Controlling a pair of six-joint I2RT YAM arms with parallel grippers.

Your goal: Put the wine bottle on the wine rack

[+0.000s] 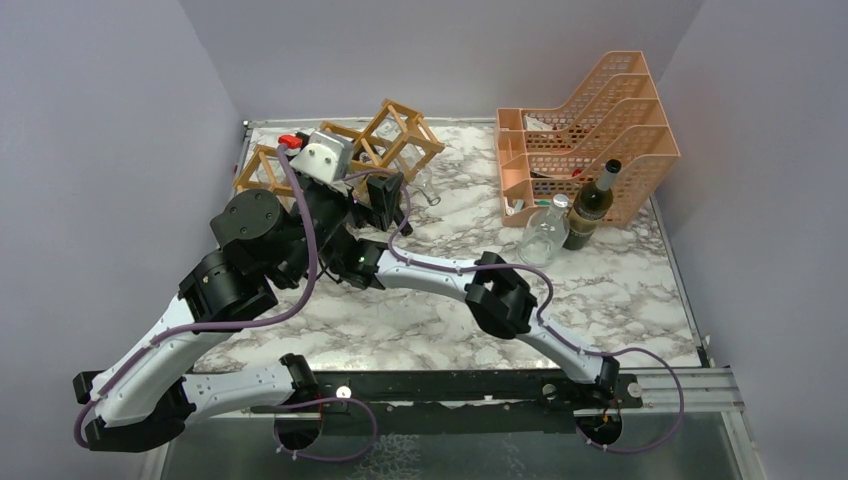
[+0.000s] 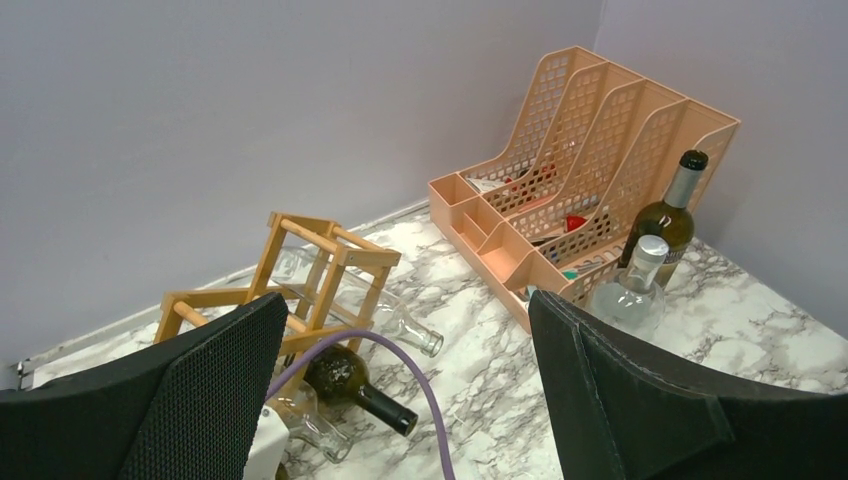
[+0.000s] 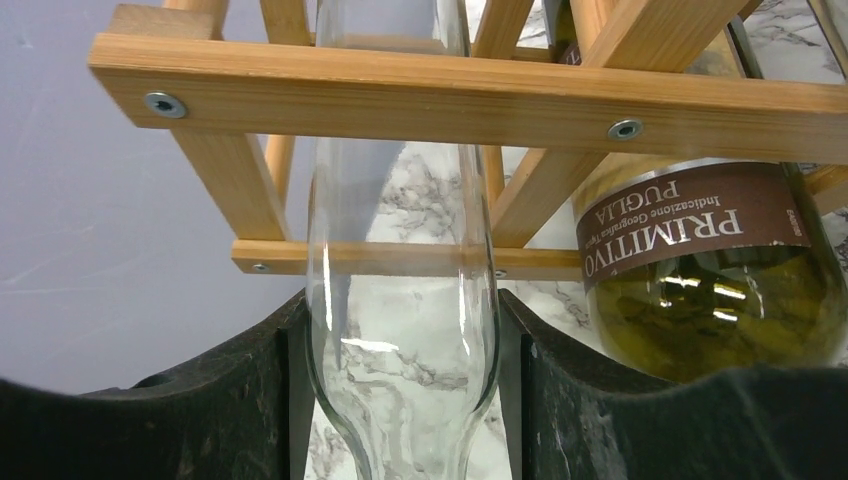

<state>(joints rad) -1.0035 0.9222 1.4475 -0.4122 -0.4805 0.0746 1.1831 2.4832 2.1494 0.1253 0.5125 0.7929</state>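
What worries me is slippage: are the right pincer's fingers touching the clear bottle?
Touching. The right wrist view shows the right pincer closed on the clear bottle, both fingers flush against its sides with no gap.

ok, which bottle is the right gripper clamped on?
The clear glass bottle in the wine rack, pinched by the right gripper. The dark Primitivo bottle beside it is ungripped; two others stand by the orange organiser.

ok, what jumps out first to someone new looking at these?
The right gripper clamped on a clear glass bottle that runs into the wooden wine rack at the back left of the table, beside a green Primitivo bottle in the rack. Then the peach mesh organiser at back right, a dark wine bottle and clear flask standing before it.
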